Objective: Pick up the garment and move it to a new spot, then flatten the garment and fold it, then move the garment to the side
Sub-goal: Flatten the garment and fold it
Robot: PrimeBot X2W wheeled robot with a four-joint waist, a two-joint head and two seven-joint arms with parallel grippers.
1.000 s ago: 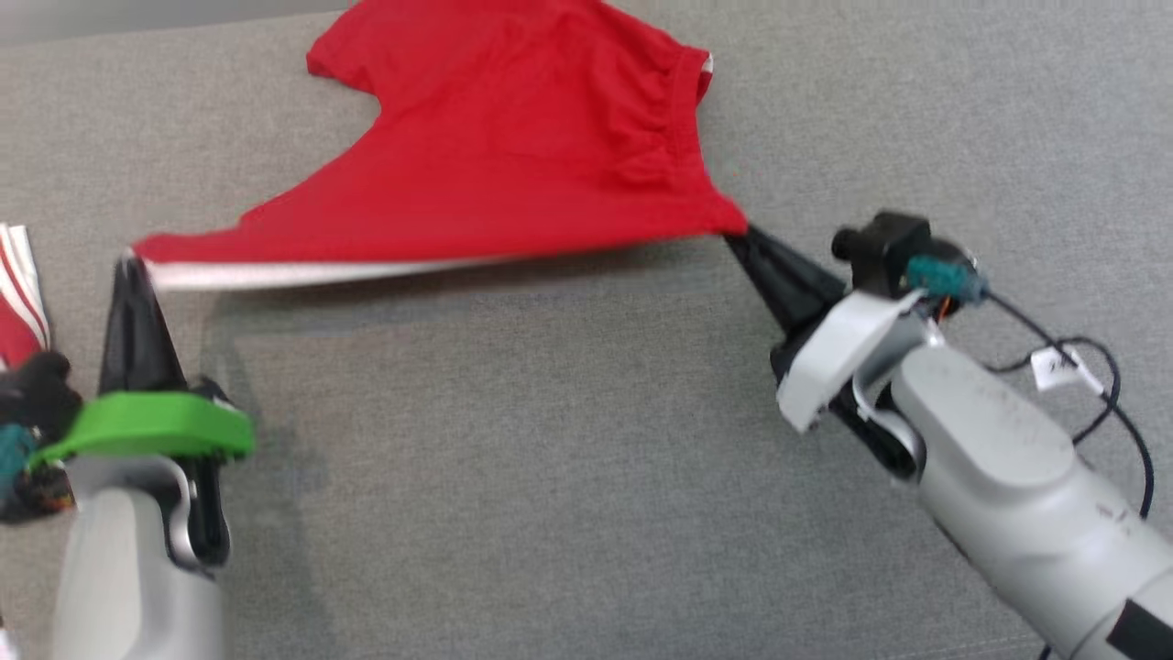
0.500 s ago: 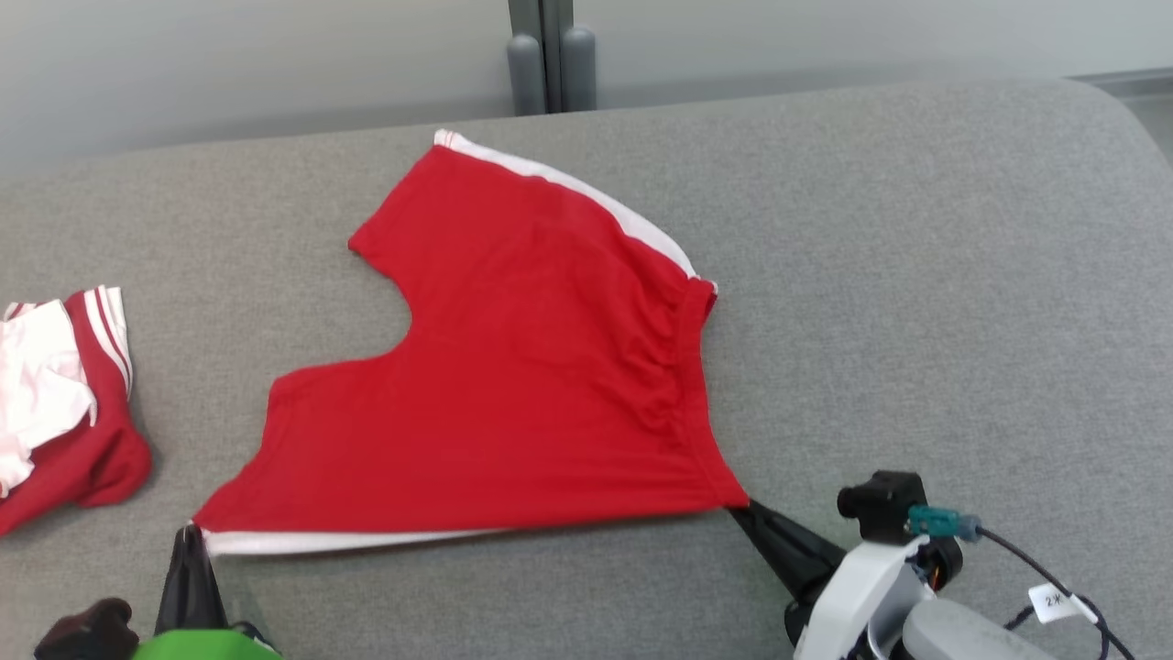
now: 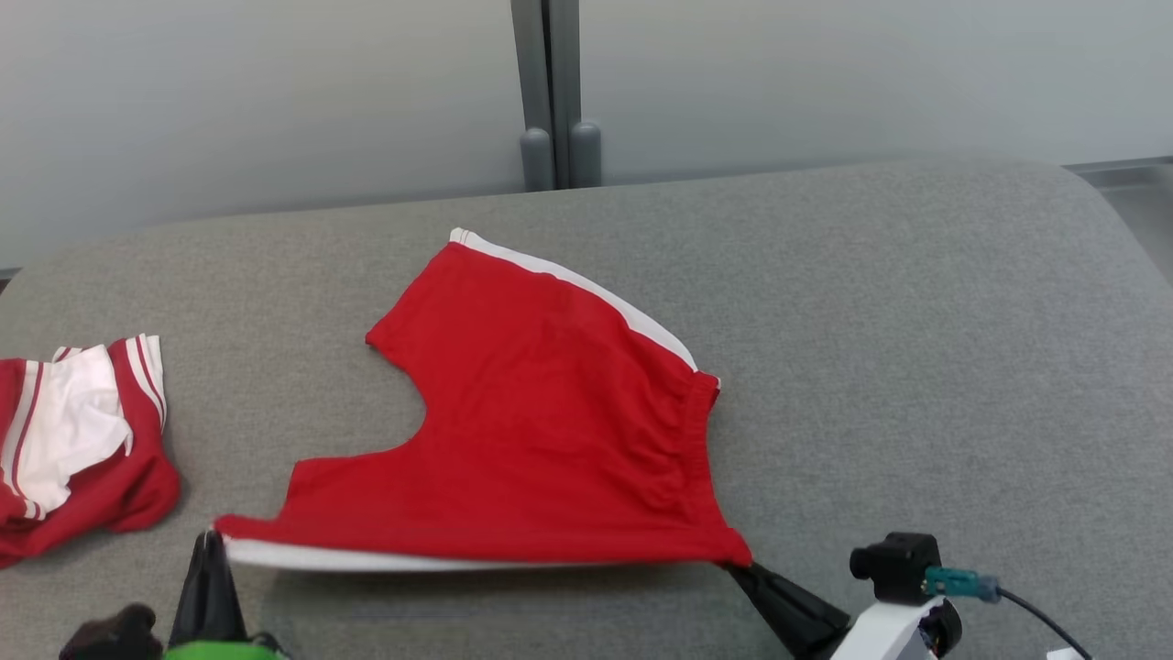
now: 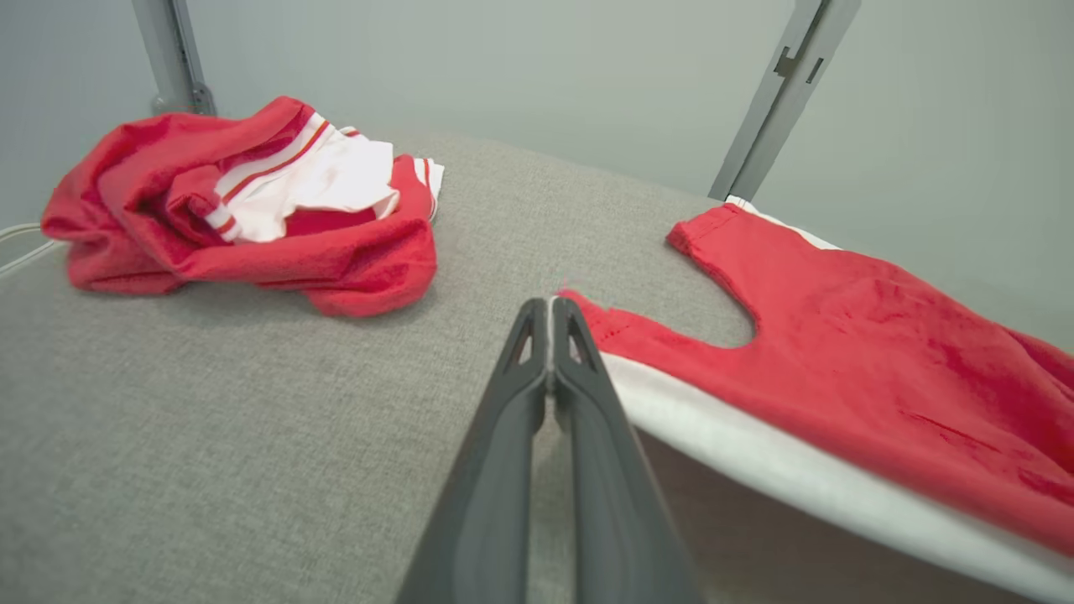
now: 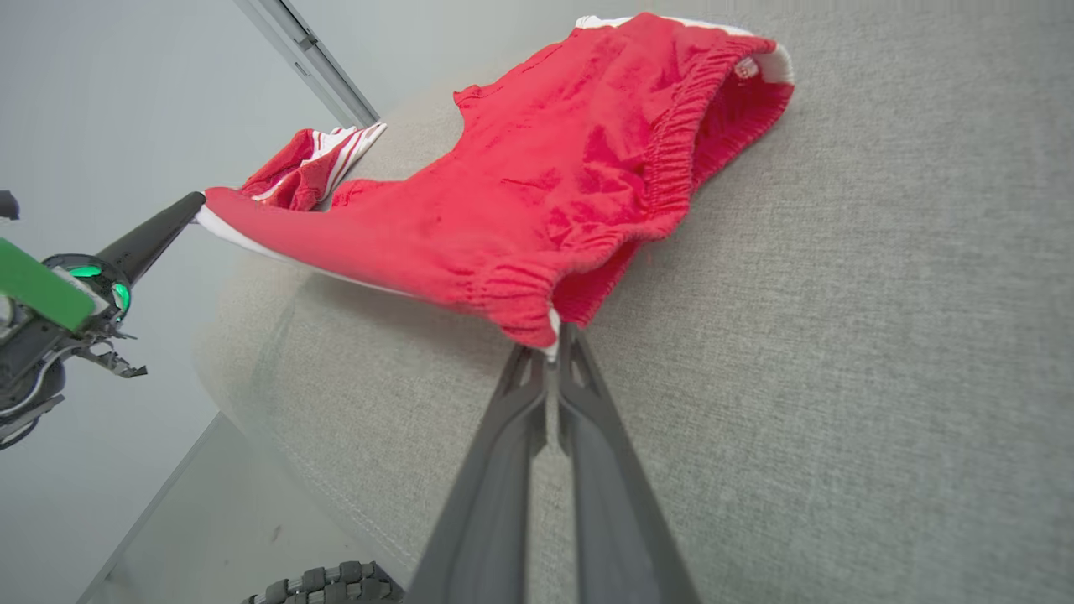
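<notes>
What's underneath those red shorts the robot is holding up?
Under the lifted near edge of the red shorts, pinched by the left gripper and right gripper, just grey cushion. Farther back the cloth covers whatever lies beneath.

Lab-like test bay, grey padded table [image 3: 916, 321], pale panels [image 3: 275, 92], metal post [image 3: 548, 82]

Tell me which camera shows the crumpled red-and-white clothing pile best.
Left wrist view: the pile sits whole and close. Head view crops it at the left edge; right wrist view shows just a sliver behind the red shorts.
</notes>
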